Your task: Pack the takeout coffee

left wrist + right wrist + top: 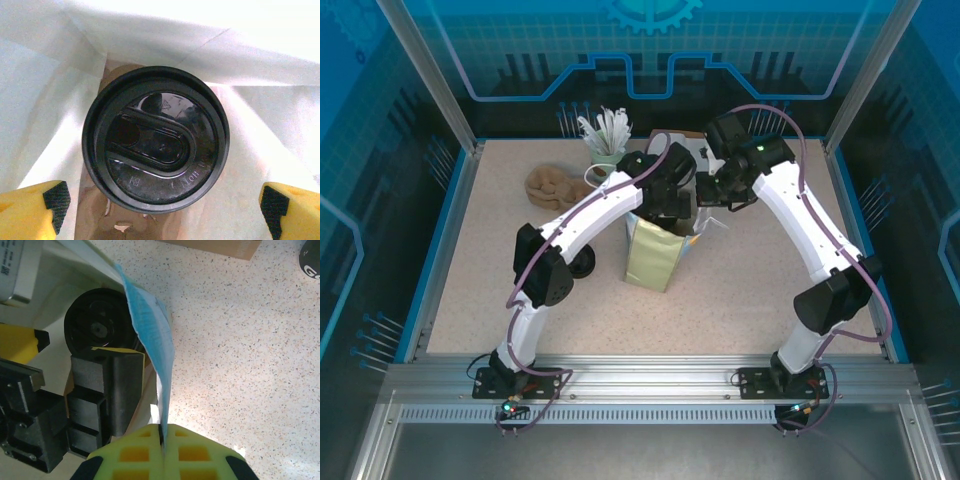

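Note:
The takeout coffee (156,145) stands upright inside the white-lined paper bag (150,40), its round black lid facing my left wrist camera, brown bag floor showing beneath it. My left gripper (162,202) hangs open above it, yellow fingertips (50,200) wide on either side and apart from the lid. From above, the pale bag (655,255) stands mid-table with my left gripper (670,205) over its mouth. My right gripper (163,437) is shut on the bag's thin upper edge (150,330), holding it to the right of the left gripper's black body (107,390).
A cup holding white sticks (605,135) and a brown crumpled lump (555,185) sit at the back left. A loose black lid (582,262) lies left of the bag. A cardboard box (670,140) stands behind the arms. Open speckled tabletop (240,365) lies right of the bag.

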